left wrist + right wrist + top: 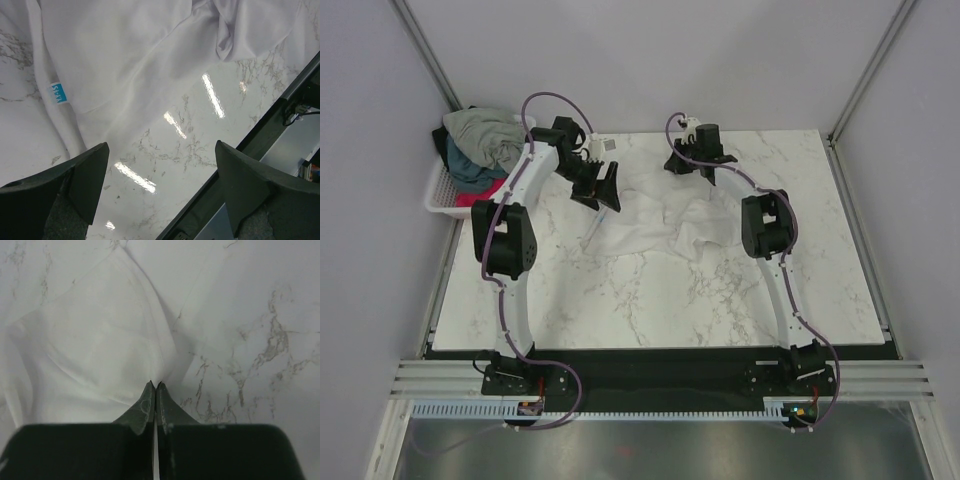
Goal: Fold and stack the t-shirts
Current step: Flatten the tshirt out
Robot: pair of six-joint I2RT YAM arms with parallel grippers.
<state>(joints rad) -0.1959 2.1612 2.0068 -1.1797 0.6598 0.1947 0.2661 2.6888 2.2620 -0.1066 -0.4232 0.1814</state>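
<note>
A plain white t-shirt lies crumpled on the marble table, toward the back middle. My left gripper is open and empty above the shirt's left edge. In the left wrist view its fingers stand wide apart over bare marble, with the white shirt and its blue label just beyond. My right gripper is at the shirt's far edge. In the right wrist view its jaws are shut on a pinched fold of the white shirt. Grey-green, dark teal and red-pink shirts are piled in the basket.
The white lattice basket stands at the table's back left corner, against the left wall. The table's front edge, with a dark strip, runs along the arm bases. Grey walls and frame posts enclose the table at the back and sides.
</note>
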